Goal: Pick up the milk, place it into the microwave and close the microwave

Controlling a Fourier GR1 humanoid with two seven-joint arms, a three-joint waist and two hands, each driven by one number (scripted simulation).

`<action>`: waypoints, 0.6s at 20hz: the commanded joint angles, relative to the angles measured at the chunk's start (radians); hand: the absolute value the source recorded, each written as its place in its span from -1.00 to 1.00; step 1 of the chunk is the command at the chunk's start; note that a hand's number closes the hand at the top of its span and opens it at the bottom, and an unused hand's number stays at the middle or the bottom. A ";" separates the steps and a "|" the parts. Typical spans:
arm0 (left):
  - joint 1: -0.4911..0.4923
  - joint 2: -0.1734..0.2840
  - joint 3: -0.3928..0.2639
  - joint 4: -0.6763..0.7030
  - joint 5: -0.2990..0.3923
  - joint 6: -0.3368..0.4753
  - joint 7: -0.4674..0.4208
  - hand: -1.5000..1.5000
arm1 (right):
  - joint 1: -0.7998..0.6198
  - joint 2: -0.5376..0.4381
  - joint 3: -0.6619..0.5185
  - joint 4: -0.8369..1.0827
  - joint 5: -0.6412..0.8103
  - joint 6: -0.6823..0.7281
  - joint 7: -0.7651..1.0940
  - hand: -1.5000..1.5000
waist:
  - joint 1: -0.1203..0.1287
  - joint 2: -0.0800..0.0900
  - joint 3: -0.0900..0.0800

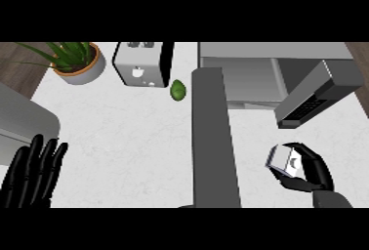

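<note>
Milk (283, 161) was clasped in curled right robot hand (311, 172), lifted for the open microwave (249, 73); left robot hand (30, 176) rested open.

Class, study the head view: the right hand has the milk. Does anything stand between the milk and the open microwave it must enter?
Nothing visible blocks it. The right hand is curled round the milk, and the counter between it and the microwave cavity is bare. The open microwave door hangs at the left of the opening, so the path should pass right of it.
</note>
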 commanded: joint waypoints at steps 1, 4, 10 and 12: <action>-0.041 -0.015 0.009 0.009 -0.004 0.025 0.029 -1.00 | -0.016 0.032 0.032 -0.034 -0.006 0.186 -0.158 1.00 | -0.009 0.001 0.003; 0.015 -0.011 0.010 -0.022 0.009 0.016 0.014 -1.00 | 0.041 0.043 0.049 -0.060 -0.013 0.188 -0.179 1.00 | -0.010 -0.003 0.001; 0.004 0.009 0.048 0.036 0.041 -0.013 -0.006 -1.00 | 0.161 0.142 0.066 -0.191 -0.041 0.061 -0.176 1.00 | -0.022 -0.006 -0.001; 0.024 -0.016 0.001 0.008 0.003 0.005 -0.006 -1.00 | 0.168 0.157 0.065 -0.256 -0.061 0.045 -0.127 1.00 | -0.022 -0.007 -0.001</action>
